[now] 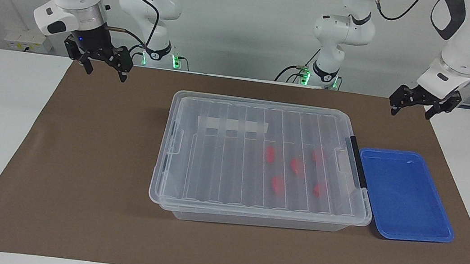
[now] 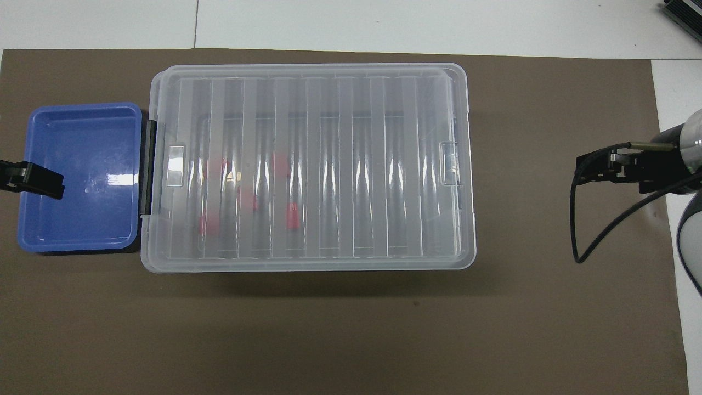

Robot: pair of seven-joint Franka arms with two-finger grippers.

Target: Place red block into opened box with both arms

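The clear box (image 1: 252,207) stands mid-table with its ribbed lid (image 2: 307,164) lying shut on top. Several red blocks, five of them (image 1: 277,185), lie inside under the lid at the end with the black handle (image 1: 357,159); from above they show blurred through the ribs, one red block (image 2: 293,215) the clearest. My left gripper (image 1: 411,112) hangs open and empty over the brown mat's corner at the left arm's end; its tip (image 2: 38,181) shows over the blue tray's outer rim. My right gripper (image 1: 105,73) hangs open and empty over the mat's edge at the right arm's end, also the right gripper (image 2: 598,167) from above.
A shallow blue tray (image 1: 403,233) with nothing in it sits against the box's handle end. A brown mat (image 1: 89,167) covers the white table. A black cable (image 2: 603,230) loops down from the right wrist.
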